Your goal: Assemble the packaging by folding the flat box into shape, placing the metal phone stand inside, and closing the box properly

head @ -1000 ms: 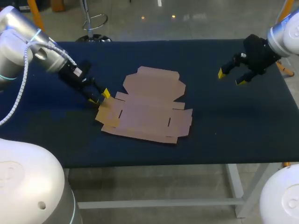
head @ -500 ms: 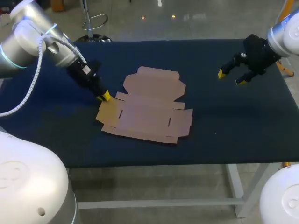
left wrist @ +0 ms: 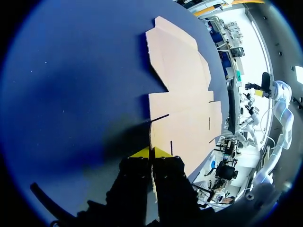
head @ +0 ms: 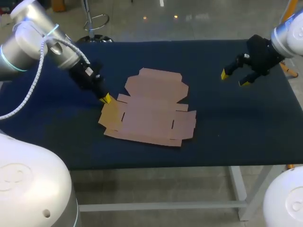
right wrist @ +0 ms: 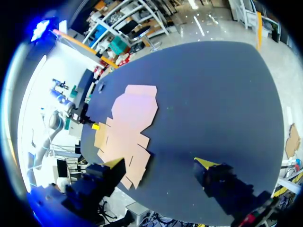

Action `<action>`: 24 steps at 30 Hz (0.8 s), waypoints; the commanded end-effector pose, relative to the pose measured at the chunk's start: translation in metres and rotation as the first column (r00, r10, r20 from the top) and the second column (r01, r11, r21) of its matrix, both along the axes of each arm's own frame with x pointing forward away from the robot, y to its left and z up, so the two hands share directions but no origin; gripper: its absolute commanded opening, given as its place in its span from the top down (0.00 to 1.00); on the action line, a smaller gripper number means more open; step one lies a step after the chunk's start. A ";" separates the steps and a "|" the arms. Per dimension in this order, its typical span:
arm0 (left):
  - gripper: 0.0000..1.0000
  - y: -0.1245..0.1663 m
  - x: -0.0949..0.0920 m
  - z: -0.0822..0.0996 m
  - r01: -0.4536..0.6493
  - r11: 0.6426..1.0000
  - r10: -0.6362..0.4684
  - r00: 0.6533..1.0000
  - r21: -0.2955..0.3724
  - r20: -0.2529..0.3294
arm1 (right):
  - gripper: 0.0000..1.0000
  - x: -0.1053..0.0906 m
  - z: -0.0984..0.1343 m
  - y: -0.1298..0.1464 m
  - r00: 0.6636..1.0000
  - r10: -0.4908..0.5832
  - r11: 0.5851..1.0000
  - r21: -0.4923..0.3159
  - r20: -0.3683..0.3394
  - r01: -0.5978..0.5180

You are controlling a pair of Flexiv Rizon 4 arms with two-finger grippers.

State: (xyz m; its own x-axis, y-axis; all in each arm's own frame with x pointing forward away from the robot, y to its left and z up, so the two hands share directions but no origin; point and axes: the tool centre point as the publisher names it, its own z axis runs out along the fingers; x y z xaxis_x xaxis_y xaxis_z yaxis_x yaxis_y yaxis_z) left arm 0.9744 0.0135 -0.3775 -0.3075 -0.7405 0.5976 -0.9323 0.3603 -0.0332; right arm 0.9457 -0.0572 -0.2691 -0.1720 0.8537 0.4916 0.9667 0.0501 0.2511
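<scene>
1. On the dark blue surface, near its middle, the flat box lies unfolded with its flaps spread.
2. Left end effector: fingers together, clamped on the edge of the box's left flap.
3. Right end effector: fingers apart, over the surface's right side, well apart from the box.

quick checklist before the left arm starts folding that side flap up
1. Grip on the flap: ok. The left gripper is shut on the flat box at its left edge.
2. Box fully unfolded: ok. Its panels lie flat on the table.
3. Other arm free: ok. The right gripper is open, empty and well away from the box.
4. Box held against sliding: not ok. Nothing presses it down.
5. Metal phone stand within reach: cannot tell. It shows in no view.
</scene>
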 end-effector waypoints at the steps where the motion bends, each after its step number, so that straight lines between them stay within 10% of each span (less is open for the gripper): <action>1: 1.00 0.001 -0.022 0.006 -0.108 0.994 0.110 0.989 -0.027 0.101 | 0.00 -0.001 0.002 -0.001 1.000 0.003 1.000 0.001 -0.004 -0.003; 24: 1.00 -0.001 -0.033 0.001 -0.162 0.984 0.167 0.984 -0.077 0.063 | 0.00 -0.001 0.002 -0.001 1.000 0.003 1.000 0.001 -0.004 -0.003</action>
